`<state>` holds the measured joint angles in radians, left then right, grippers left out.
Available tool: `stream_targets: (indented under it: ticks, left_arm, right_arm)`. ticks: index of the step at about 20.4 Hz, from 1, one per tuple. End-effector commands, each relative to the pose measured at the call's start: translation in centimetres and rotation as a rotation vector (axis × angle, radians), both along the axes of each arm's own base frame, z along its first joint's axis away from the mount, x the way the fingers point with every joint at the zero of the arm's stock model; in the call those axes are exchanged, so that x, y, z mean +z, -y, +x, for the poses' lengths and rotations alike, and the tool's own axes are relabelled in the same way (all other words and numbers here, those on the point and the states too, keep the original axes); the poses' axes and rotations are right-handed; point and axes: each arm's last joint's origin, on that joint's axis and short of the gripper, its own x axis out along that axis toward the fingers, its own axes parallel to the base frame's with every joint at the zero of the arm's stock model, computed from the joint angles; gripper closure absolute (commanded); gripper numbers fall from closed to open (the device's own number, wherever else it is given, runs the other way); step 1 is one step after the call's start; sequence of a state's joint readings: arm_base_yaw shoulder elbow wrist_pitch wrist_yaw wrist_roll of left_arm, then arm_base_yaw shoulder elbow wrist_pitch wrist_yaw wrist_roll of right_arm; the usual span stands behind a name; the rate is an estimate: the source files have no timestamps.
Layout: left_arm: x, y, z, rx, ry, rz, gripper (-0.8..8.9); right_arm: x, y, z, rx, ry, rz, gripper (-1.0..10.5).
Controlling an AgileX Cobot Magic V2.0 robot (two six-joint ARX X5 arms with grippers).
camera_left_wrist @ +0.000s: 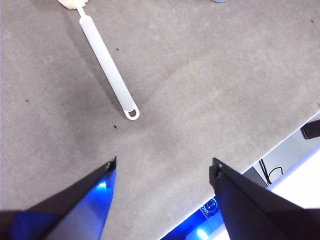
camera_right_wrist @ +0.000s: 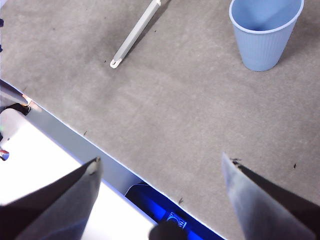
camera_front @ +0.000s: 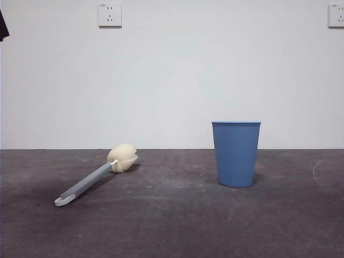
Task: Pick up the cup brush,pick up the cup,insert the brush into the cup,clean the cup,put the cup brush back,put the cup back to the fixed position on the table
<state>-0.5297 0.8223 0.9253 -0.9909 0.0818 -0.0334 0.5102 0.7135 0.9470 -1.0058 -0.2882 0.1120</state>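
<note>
From the front, the cup brush [camera_front: 97, 177], a long grey plastic handle with a whitish looped end and a cream-yellow sponge head, lies flat on the dark grey matte table [camera_front: 172, 226], loop toward the camera and sponge toward the wall. The cup [camera_front: 236, 154], a blue ribbed plastic tumbler, stands upright well apart from it, mouth up. Neither of my arms reaches into the scene; only a black tip shows at a top corner.

Through my left wrist camera, my left gripper [camera_left_wrist: 162, 167] hangs above the bare table with its jaws spread wide and nothing between them. The brush handle runs away from me, its loop the nearest part, the sponge barely in frame.

Through my right wrist camera, my right gripper [camera_right_wrist: 160, 160] is likewise spread and empty, poised over the table's near edge, with the cup ahead and its open mouth visible.

The work is done, I judge, with brush and cup back in place. I should keep my arms drawn back at rest and just close my left jaws empty, keeping clear of the brush.
</note>
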Motion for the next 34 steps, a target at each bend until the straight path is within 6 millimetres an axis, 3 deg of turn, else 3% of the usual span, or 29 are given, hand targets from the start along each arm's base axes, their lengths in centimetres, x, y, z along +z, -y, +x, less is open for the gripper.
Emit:
stream_targets:
  ticks: [1, 2, 3, 5, 27, 29, 31, 34]
  left_arm:
    - [-0.2, 0.0, 0.0, -0.011, 0.001, 0.006, 5.04]
    - [-0.2, 0.0, 0.0, -0.011, 0.001, 0.006, 5.10]
    - [-0.2, 0.0, 0.0, -0.011, 0.001, 0.006, 5.87]
    - [-0.2, 0.0, 0.0, -0.010, 0.002, 0.006, 8.33]
    - [0.1, -0.2, -0.2, -0.010, 0.026, 0.003, 8.17]
    - [1.4, -0.6, 0.0, -0.052, 0.232, 0.010, 8.17]
    - [4.2, -1.6, 0.3, -0.055, 0.566, -0.042, 8.17]
    - [7.8, -4.1, -0.9, 0.063, 0.931, -0.116, 8.17]
  right_arm:
    - [0.0, 0.0, 0.0, 0.007, 0.005, -0.003, 5.4]
    - [0.0, 0.0, 0.0, 0.007, 0.005, -0.003, 5.8]
    - [0.0, 0.0, 0.0, 0.007, 0.005, -0.003, 7.0]
    - [0.0, 0.0, 0.0, 0.007, 0.005, -0.003, 9.7]
    - [0.0, 0.0, 0.0, 0.007, 0.013, -0.010, 9.5]
    - [0.0, 0.0, 0.0, 0.007, 0.013, -0.010, 9.5]
    - [0.0, 0.0, 0.0, 0.007, 0.013, -0.010, 9.5]
    - [0.0, 0.0, 0.0, 0.007, 0.013, -0.010, 9.5]
